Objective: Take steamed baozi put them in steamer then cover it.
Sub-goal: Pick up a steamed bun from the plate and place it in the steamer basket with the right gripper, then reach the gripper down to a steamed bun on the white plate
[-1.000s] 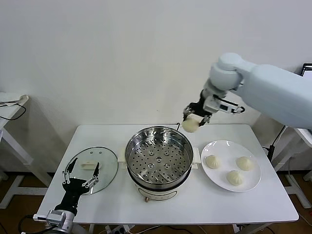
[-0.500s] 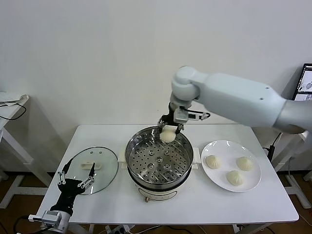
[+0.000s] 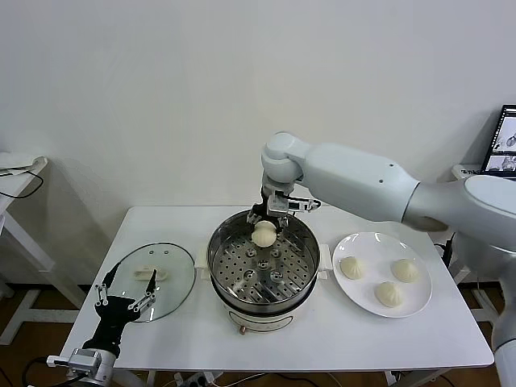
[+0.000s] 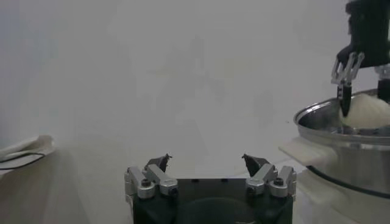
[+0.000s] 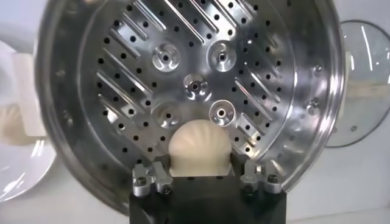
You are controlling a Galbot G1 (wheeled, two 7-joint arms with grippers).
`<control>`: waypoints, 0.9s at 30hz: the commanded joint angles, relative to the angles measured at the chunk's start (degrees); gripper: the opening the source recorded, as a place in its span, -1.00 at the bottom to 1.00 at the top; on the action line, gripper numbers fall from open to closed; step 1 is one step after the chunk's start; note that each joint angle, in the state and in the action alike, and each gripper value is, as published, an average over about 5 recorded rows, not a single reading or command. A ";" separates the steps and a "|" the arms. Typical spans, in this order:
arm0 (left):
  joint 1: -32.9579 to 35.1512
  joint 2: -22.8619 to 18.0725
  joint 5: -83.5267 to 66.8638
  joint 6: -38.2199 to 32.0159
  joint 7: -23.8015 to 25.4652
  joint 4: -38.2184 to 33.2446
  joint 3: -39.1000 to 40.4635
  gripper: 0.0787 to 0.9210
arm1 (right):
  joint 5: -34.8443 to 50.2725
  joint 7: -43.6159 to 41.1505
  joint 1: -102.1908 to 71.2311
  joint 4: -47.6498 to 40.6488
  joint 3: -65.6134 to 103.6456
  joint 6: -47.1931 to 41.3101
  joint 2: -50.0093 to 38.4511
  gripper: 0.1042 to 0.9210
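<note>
My right gripper (image 3: 264,230) is shut on one cream-white baozi (image 3: 264,235) and holds it just above the perforated tray inside the steamer (image 3: 219,243), toward its back. In the right wrist view the baozi (image 5: 200,145) sits between the fingers, over the steel tray (image 5: 256,73). Three more baozi (image 3: 352,267) lie on the white plate (image 3: 367,242) to the right. The glass cover (image 3: 165,262) lies flat on the table, left of the steamer. My left gripper (image 3: 127,289) hangs open and empty at the cover's near edge, parked (image 4: 207,161).
The steamer stands mid-table on a white base (image 3: 262,322). The white table's front edge (image 3: 322,364) runs close below the plate. A side table with a cable (image 3: 20,173) stands at the far left. A wall rises right behind the table.
My right gripper has carried the baozi leftward from behind the plate to over the steamer, then down into it. The left gripper shifted slightly to the left.
</note>
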 commanded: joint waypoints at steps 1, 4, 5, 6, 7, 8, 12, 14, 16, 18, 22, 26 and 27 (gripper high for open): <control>0.10 -0.05 -0.01 -0.09 0.02 0.04 -0.08 0.77 | -2.14 0.12 -2.33 -3.64 1.33 0.16 1.69 0.38; 0.16 -0.08 -0.01 -0.15 0.03 0.04 -0.16 0.77 | -2.18 0.07 -2.36 -3.79 1.36 -0.11 1.62 0.46; 0.17 -0.09 -0.01 -0.17 0.03 0.03 -0.18 0.77 | -2.04 0.09 -2.39 -3.80 1.38 -0.19 1.55 0.51; 0.19 -0.10 -0.01 -0.20 0.03 0.03 -0.19 0.77 | -1.75 0.11 -2.41 -3.71 1.41 -0.36 1.46 0.55; 0.21 -0.12 0.00 -0.21 0.03 0.04 -0.21 0.77 | -1.17 0.14 -2.36 -3.46 1.49 -0.61 1.29 0.60; 0.23 -0.13 0.00 -0.23 0.03 0.04 -0.22 0.77 | -0.35 0.14 -2.21 -3.09 1.62 -0.94 0.99 0.65; 0.45 -0.16 0.00 -0.30 0.03 -0.02 -0.30 0.77 | 5.16 -0.58 0.04 -0.34 2.23 -2.99 -1.88 0.75; 0.61 -0.17 0.01 -0.29 -0.02 -0.15 -0.20 0.77 | 9.45 -2.12 2.98 2.39 2.05 -4.84 -5.20 0.76; 0.76 -0.18 0.05 -0.26 -0.08 -0.42 0.08 0.77 | 14.14 -4.13 6.69 5.63 1.14 -7.15 -9.23 0.76; 0.89 -0.20 0.11 -0.22 -0.14 -0.80 0.47 0.77 | 18.91 -6.00 10.91 9.12 -0.41 -9.74 -13.82 0.76; 1.01 -0.19 0.23 -0.15 -0.27 -1.43 1.15 0.77 | 25.89 -7.91 17.05 14.13 -4.27 -15.28 -22.92 0.76; 1.15 -0.15 0.26 0.32 -0.42 -2.03 1.71 0.77 | 29.93 -7.21 17.99 16.31 -8.05 -21.75 -31.87 0.76; 1.23 -0.11 0.27 0.50 -0.47 -2.21 1.93 0.77 | 30.45 -6.74 17.42 16.32 -8.77 -23.41 -33.76 0.76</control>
